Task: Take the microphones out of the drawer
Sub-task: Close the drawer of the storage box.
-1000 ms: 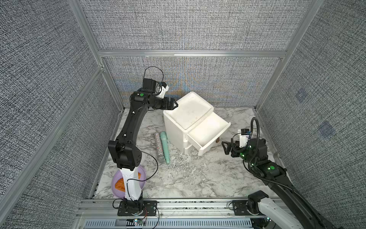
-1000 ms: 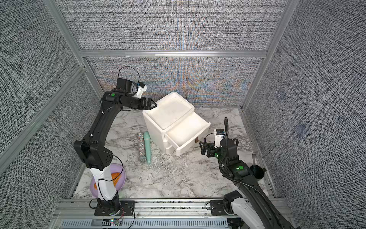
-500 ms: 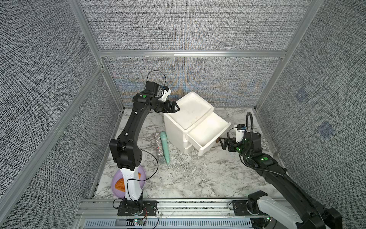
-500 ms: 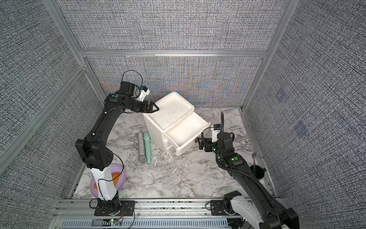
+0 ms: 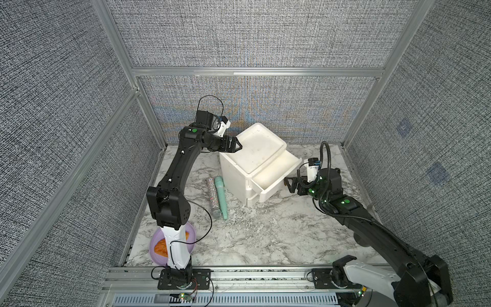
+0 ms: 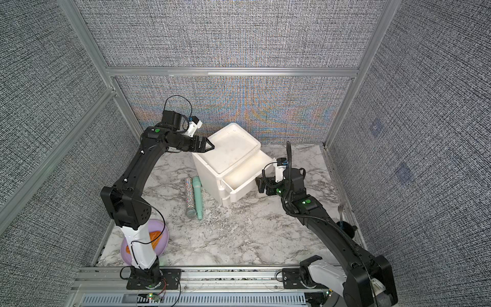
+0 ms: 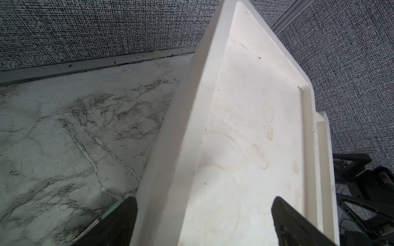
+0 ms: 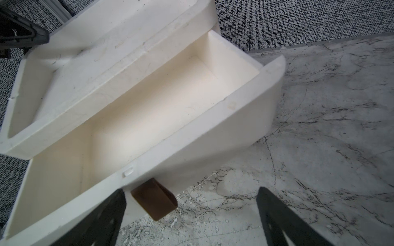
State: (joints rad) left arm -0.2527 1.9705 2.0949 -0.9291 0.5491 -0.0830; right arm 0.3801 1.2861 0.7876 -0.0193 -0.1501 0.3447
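The white cabinet's (image 5: 233, 170) top drawer (image 5: 271, 189) stands pulled out, and its inside (image 8: 149, 110) shows bare in the right wrist view. Two microphones lie side by side on the table, left of the cabinet: a glittery silver microphone (image 5: 212, 196) (image 6: 189, 195) and a mint green microphone (image 5: 221, 196) (image 6: 198, 196). My left gripper (image 5: 237, 145) (image 7: 203, 200) hangs open over the cabinet top's back left corner. My right gripper (image 5: 288, 183) (image 8: 191, 192) is open just in front of the drawer's brown handle (image 8: 154, 199), holding nothing.
A purple bowl (image 5: 156, 236) with an orange pastry sits at the front left, partly behind the left arm's base. A fork (image 6: 342, 208) and a dark round object lie by the right wall. Grey panel walls close in three sides.
My left gripper has barely moved, over the cabinet's top corner. My right gripper has moved in toward the drawer front. Both stayed open.
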